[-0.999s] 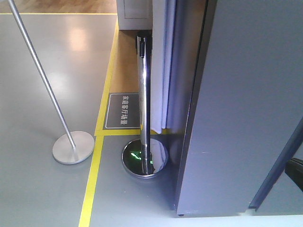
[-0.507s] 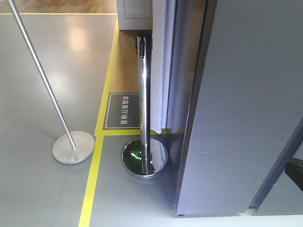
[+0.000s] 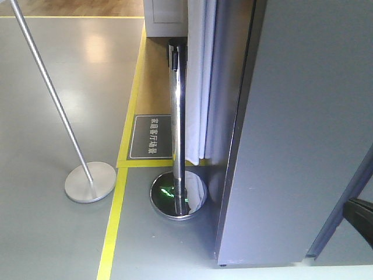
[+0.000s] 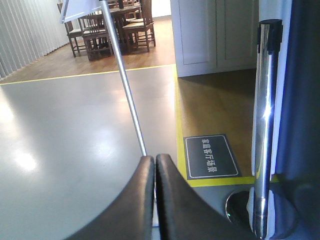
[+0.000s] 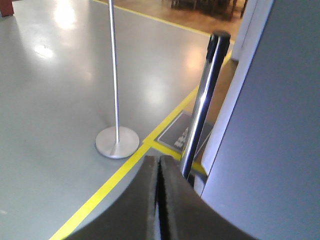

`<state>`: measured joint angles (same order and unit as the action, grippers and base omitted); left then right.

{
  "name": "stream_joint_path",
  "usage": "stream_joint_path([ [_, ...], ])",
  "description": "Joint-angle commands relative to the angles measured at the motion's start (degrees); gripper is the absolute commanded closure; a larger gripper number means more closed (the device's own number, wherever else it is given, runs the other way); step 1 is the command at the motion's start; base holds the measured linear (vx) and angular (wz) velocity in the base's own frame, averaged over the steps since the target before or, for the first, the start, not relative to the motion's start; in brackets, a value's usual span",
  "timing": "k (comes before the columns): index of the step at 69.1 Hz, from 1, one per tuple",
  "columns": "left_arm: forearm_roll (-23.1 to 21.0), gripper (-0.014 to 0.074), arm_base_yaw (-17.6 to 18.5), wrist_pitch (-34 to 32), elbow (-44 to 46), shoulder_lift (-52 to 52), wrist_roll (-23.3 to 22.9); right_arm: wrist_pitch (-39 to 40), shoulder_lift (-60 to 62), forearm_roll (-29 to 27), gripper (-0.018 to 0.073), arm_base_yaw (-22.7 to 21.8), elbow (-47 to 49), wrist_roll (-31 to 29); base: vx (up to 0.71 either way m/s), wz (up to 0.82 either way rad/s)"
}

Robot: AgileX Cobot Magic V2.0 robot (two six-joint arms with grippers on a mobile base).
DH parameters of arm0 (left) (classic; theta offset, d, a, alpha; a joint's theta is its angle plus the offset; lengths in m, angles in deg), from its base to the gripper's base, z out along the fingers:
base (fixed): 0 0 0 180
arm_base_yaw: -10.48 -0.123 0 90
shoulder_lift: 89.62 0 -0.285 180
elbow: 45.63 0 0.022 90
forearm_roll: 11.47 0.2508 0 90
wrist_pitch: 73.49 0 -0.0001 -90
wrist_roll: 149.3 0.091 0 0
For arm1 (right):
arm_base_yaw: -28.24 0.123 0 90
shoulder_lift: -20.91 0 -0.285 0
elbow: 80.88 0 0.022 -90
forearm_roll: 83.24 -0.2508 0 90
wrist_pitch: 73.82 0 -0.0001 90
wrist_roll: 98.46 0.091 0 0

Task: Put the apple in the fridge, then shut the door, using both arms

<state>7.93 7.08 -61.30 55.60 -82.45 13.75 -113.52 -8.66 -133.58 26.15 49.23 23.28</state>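
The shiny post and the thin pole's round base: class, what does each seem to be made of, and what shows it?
The shiny post looks like polished chrome or steel: it mirrors its surroundings, with sharp highlights. The round base looks like brushed or matte metal, perhaps aluminium: pale grey, soft sheen, no clear reflections.

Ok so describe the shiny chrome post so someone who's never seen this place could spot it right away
Start at the tall dark grey fridge filling the right side of the front view. Just left of it, beside a white curtain, stands the chrome post on a round mirror-like base. Unlike the thin matte pole with a flat grey disc base further left, it is thick, mirror-bright and black-capped.
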Motion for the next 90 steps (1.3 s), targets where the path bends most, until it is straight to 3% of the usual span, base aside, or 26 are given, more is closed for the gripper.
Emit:
stream_joint_path([
  [1, -0.3, 0.0605, 0.2, -4.0, -0.8, -0.9, -0.4, 10.0, 0.3, -0.7, 0.0564, 3.5, -0.7, 1.9, 0.00, 0.00],
  [5, -0.3, 0.0605, 0.2, -4.0, -0.8, -0.9, -0.4, 13.1, 1.4, 0.2, 0.0564, 5.3, -3.2, 5.3, 0.00, 0.00],
  [12, -0.3, 0.0605, 0.2, -4.0, -0.8, -0.9, -0.4, 18.5, 5.4, 7.7, 0.0563, 7.6, -8.1, 16.6, 0.00, 0.00],
  [27, -0.3, 0.0605, 0.2, -4.0, -0.8, -0.9, -0.4, 20.4, 17.5, 35.8, 0.0561, 8.0, -15.5, 51.0, 0.00, 0.00],
  [34, -0.3, 0.0605, 0.2, -4.0, -0.8, -0.9, -0.4, 24.4, 22.6, 45.7, 0.0561, 8.0, -19.6, 59.9, 0.00, 0.00],
  [41, -0.3, 0.0605, 0.2, -3.8, -0.8, -0.9, -0.4, 31.4, 22.6, 50.9, 0.0561, 7.6, -23.8, 64.6, 0.00, 0.00],
  [51, -0.3, 0.0605, 0.2, -3.7, -0.8, -0.9, -0.4, 42.9, 22.6, 51.1, 0.0561, 6.5, -29.8, 66.3, 0.00, 0.00],
  [73, -0.3, 0.0605, 0.2, -3.5, -0.8, -0.9, -0.4, 46.4, 22.6, 51.3, 0.0561, 2.7, -29.6, 65.0, 0.00, 0.00],
  [90, -0.3, 0.0605, 0.2, -3.5, -0.8, -0.9, -0.4, 47.7, 22.6, 51.4, 0.0561, 2.7, -29.6, 64.9, 0.00, 0.00],
])
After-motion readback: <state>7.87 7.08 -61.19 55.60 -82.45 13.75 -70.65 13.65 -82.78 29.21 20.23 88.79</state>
